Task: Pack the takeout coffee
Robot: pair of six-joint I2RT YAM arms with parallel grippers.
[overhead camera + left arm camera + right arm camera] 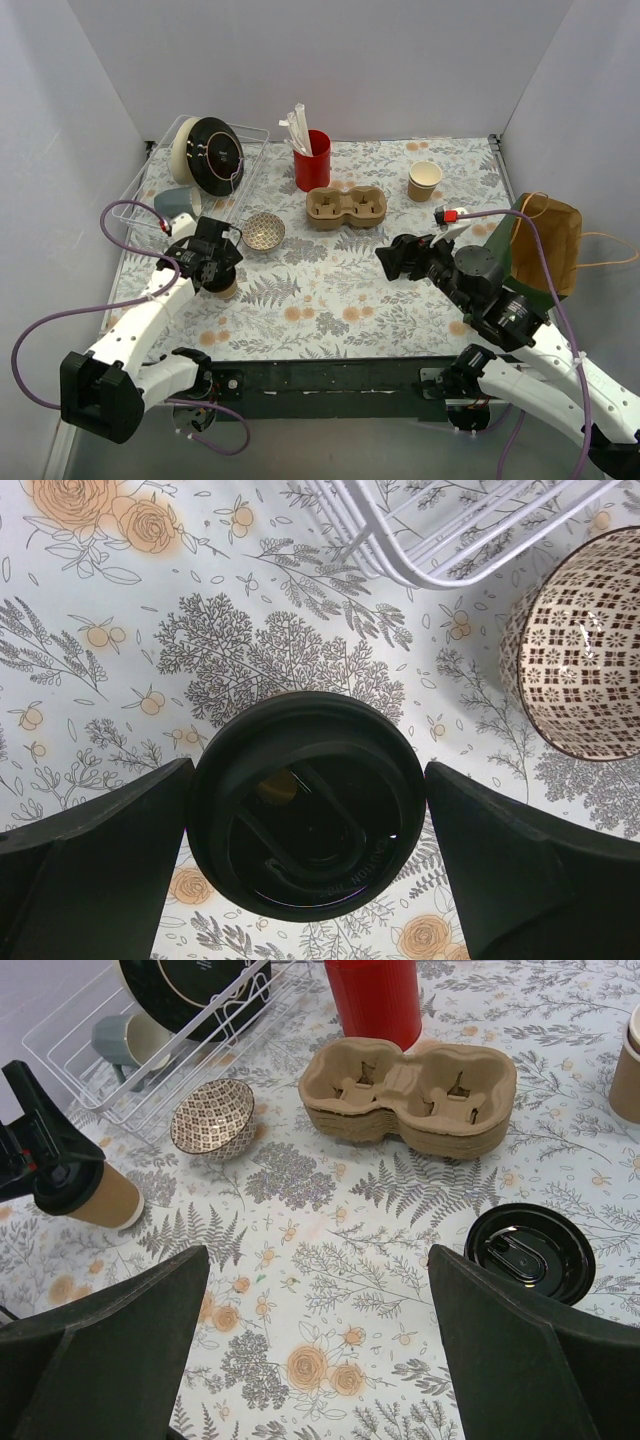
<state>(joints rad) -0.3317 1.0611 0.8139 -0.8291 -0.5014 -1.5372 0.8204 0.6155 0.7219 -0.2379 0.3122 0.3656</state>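
The takeout coffee [310,825] is a brown paper cup [100,1198] with a round black lid, standing upright at the left of the table [226,291]. My left gripper [308,772] hangs right over it, open, with a finger on each side of the lid; the left finger is almost against the rim and the right one a little off it. My right gripper [318,1255] is open over bare tablecloth at the centre right [405,256], holding nothing. A loose black lid [530,1252] lies just to its right.
A stacked cardboard cup carrier [346,208] sits mid-table with a red cup of straws [313,160] behind it. A lidless tan cup [424,180] stands far right. A patterned bowl [263,231], a wire rack [245,160] and a grey-blue mug [178,203] are at the left. A brown paper bag [548,240] is at the right edge.
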